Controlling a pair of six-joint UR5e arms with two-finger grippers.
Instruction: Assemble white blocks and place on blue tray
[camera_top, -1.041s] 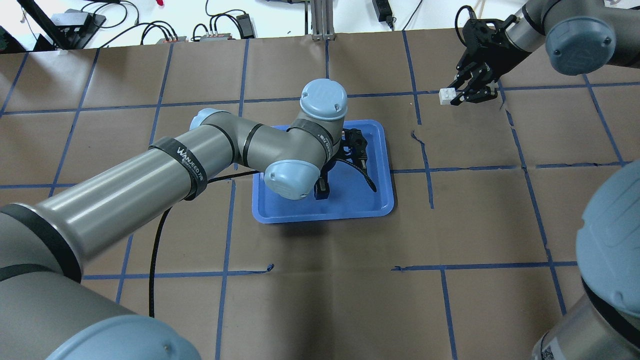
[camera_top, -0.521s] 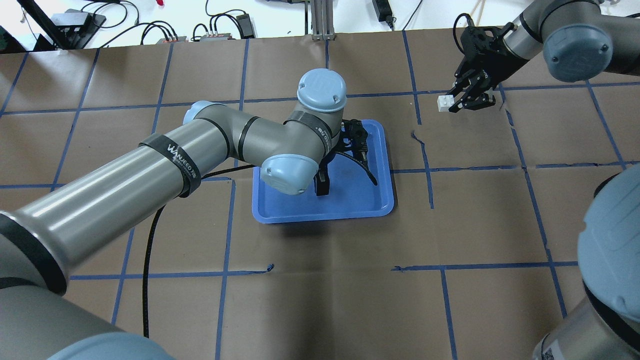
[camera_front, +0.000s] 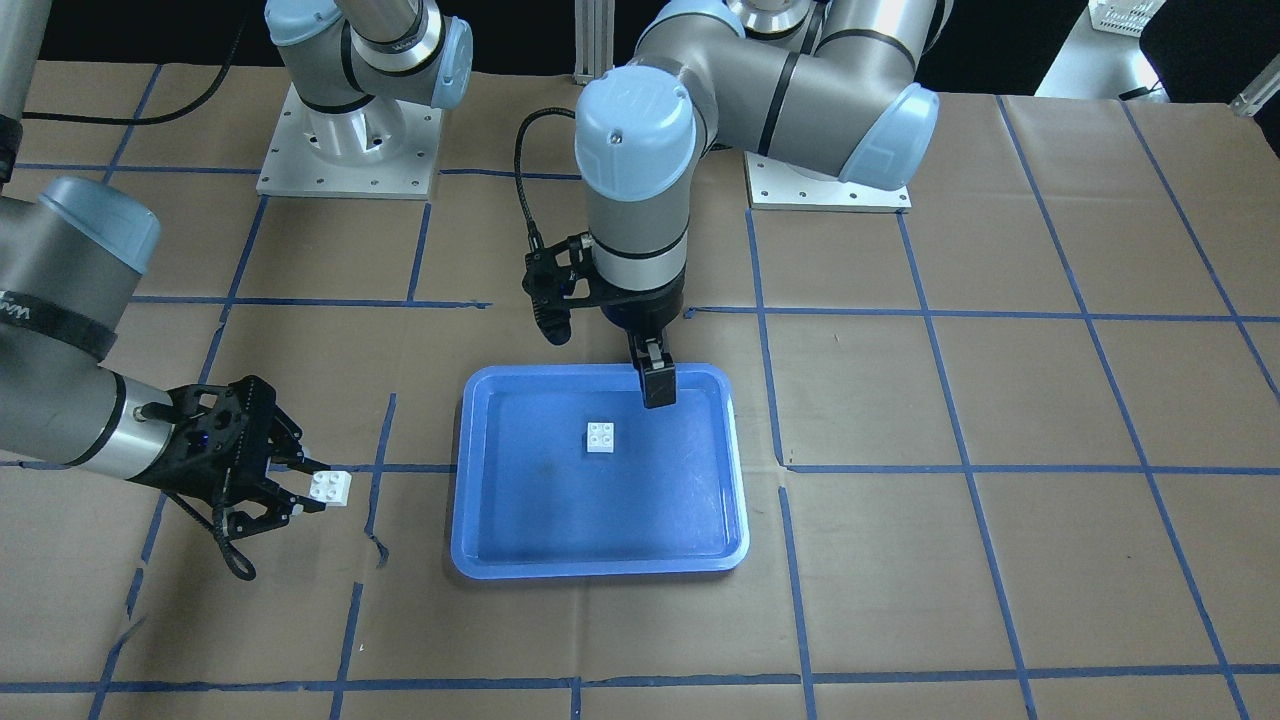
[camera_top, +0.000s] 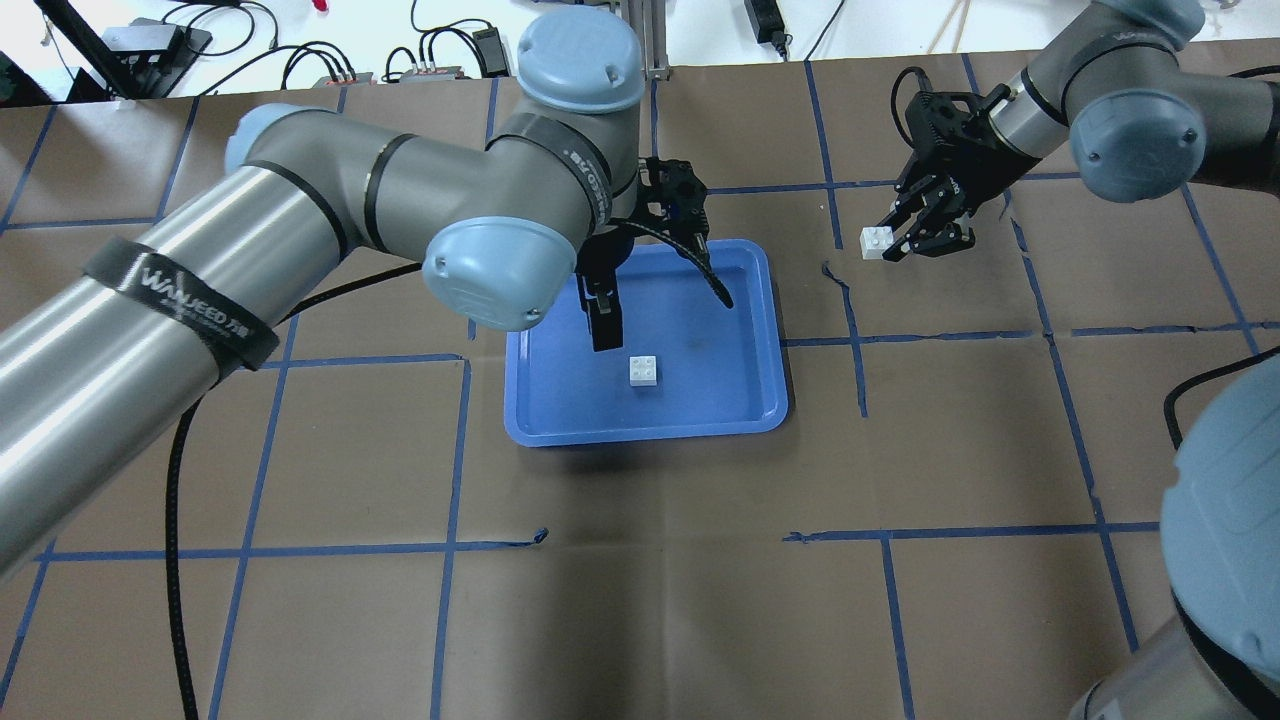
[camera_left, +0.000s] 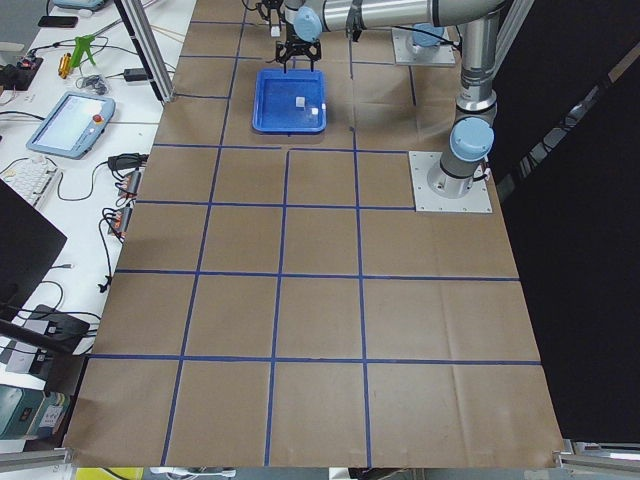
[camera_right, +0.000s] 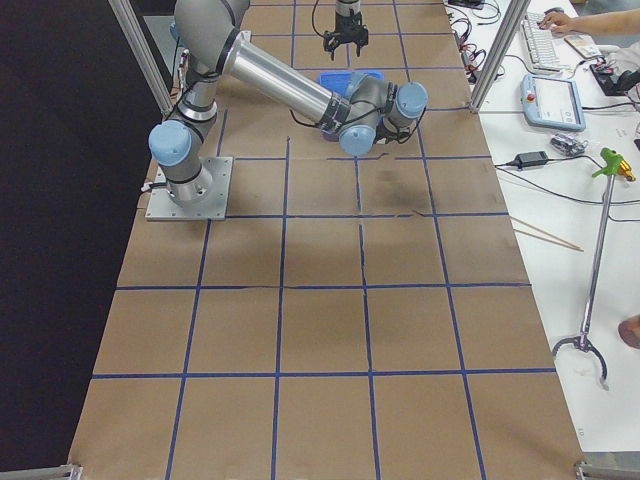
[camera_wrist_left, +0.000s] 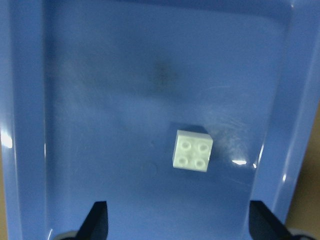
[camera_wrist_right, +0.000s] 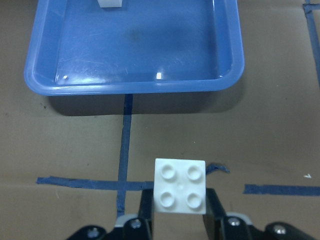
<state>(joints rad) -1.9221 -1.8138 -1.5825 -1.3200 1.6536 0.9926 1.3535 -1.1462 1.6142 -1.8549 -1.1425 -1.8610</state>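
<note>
One white block lies studs up inside the blue tray, near its middle; it also shows in the front view and the left wrist view. My left gripper hangs open and empty above the tray, beside the block and apart from it; one finger shows from overhead. My right gripper is shut on the second white block, held above the table to the right of the tray. That block also shows in the right wrist view and the front view.
Brown paper with a blue tape grid covers the table, with a small tear between the tray and my right gripper. Cables and power supplies lie beyond the far edge. The arm bases stand at the robot's side.
My left arm has risen and pulled back towards the tray's far edge, uncovering a white block lying in the tray. My right gripper has carried its block nearer and slightly towards the tray.
</note>
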